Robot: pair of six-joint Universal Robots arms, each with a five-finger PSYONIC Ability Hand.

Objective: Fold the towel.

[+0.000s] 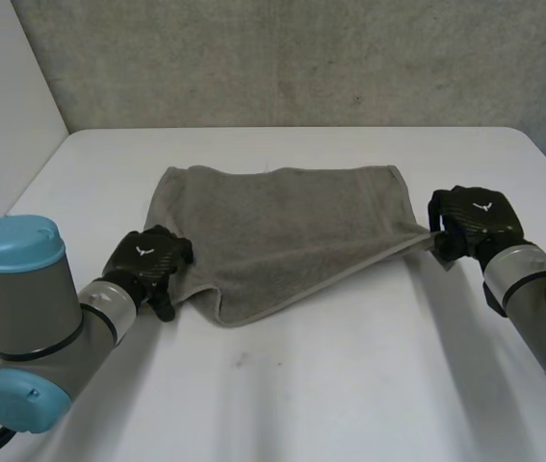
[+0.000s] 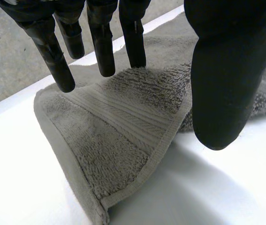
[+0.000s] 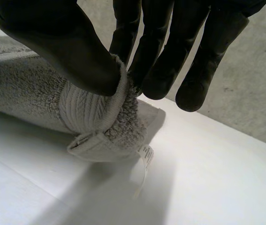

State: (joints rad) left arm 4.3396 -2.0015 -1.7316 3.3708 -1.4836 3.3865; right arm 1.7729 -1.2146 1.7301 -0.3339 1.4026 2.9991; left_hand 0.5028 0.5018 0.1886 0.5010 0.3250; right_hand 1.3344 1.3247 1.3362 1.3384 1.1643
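The grey towel (image 1: 282, 236) lies spread over the middle of the white tabletop (image 1: 350, 385), somewhat nearer its far edge than its near one. The towel's far hem runs roughly parallel to that far edge. Its near side slants, dipping lowest toward the tabletop's near left and rising toward the right edge, where one corner is drawn out to a point.

That drawn-out corner is bunched in the right robot hand (image 1: 475, 219). In the right wrist view the thumb (image 3: 62, 42) presses the ribbed band of the cloth against the fingers (image 3: 158, 70), pinching it firmly. The gathered corner sits a little off the tabletop with a shadow under it. A small white label (image 3: 145, 154) dangles from the corner.

The left robot hand (image 1: 147, 258) is at the towel's left near corner, toward the tabletop's left edge. In the left wrist view its fingers are straight and spread above the cloth. Its thumb stands well apart from them, and the hemmed corner lies below the palm between the two. Nothing is clasped there. I cannot tell whether the fingertips touch the pile.

Both grey arms with light-blue caps come in from the near corners of the tabletop. A rough grey wall (image 1: 301, 58) stands behind the far edge.
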